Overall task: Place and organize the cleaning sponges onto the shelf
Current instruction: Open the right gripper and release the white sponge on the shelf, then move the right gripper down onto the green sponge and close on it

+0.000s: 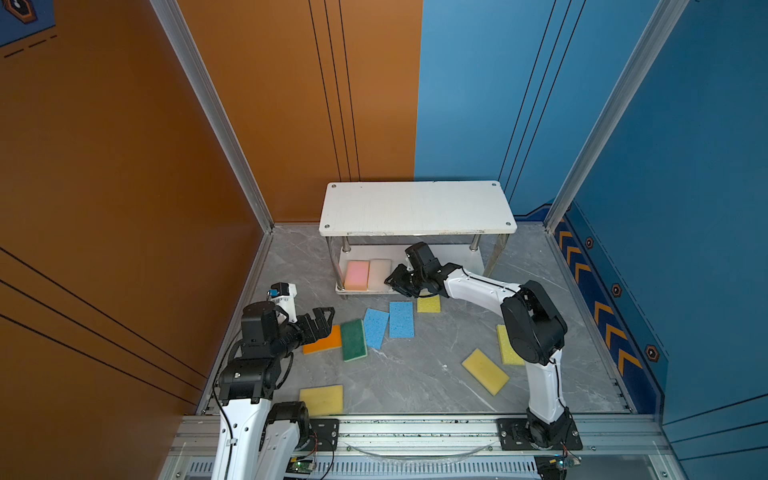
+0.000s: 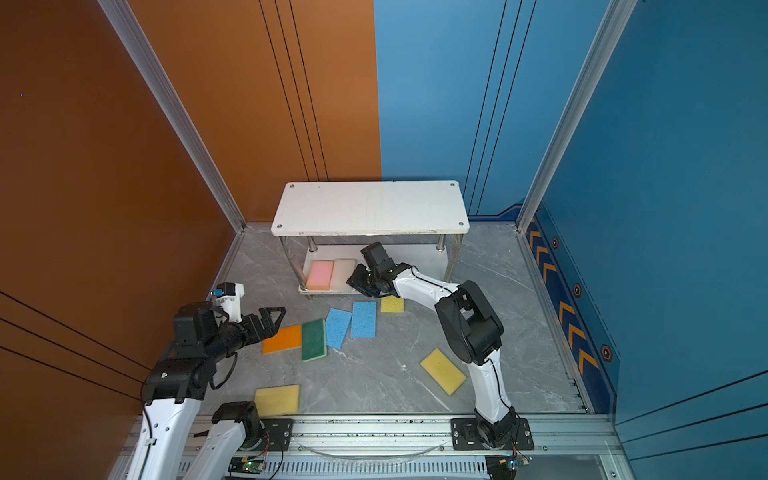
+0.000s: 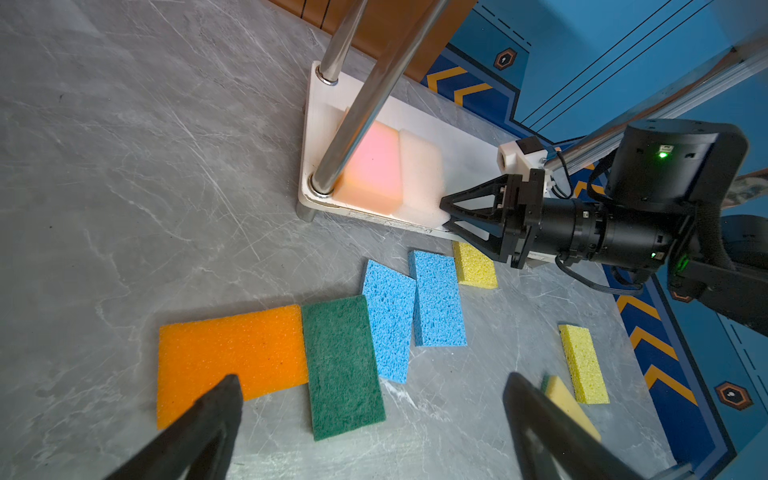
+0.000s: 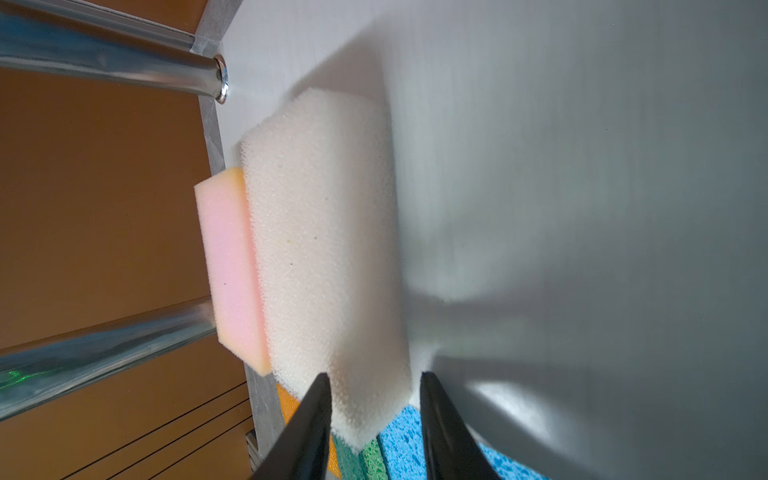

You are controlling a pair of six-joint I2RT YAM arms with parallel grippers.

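Both top views, shelf: we see the shelf (image 1: 415, 208) (image 2: 370, 208) standing at the back of the grey desk (image 1: 415, 374). The pink sponge (image 1: 356, 275) and the off-white sponge (image 1: 379, 274) lie side by side, touching, at the left end of its lower board.
Both top views, desk: the orange sponge (image 1: 326, 343), the green sponge (image 1: 353, 340) and two blue sponges (image 1: 375, 327) (image 1: 401, 318) lie in a loose row in front of the shelf. In a top view we count four yellow sponges (image 1: 429, 304) (image 1: 509, 347) (image 1: 485, 371) (image 1: 322, 399) scattered around them.
Both top views, arms: the right fingers (image 1: 394, 277) (image 2: 356, 277) reach in at the lower board, at the near end of the off-white sponge. The left fingers (image 1: 325, 311) (image 2: 274, 311) hover spread above the orange sponge's left end.
Left wrist view: the left fingers (image 3: 220, 399) stand wide apart with nothing between them. Below them the orange sponge (image 3: 232, 345) touches the green sponge (image 3: 343, 365). Further off, the right fingers (image 3: 469, 199) sit at the front edge of the lower board, tips at the corner of the off-white sponge (image 3: 419, 174).
Right wrist view: the right fingers (image 4: 316, 407) are parted, one on each side of the near end of the off-white sponge (image 4: 324, 249). We see a sliver of gap beside one finger, and the foam looks unsquashed. The sponge rests on the lower board (image 4: 540, 166), pressed against the pink sponge (image 4: 230, 266).
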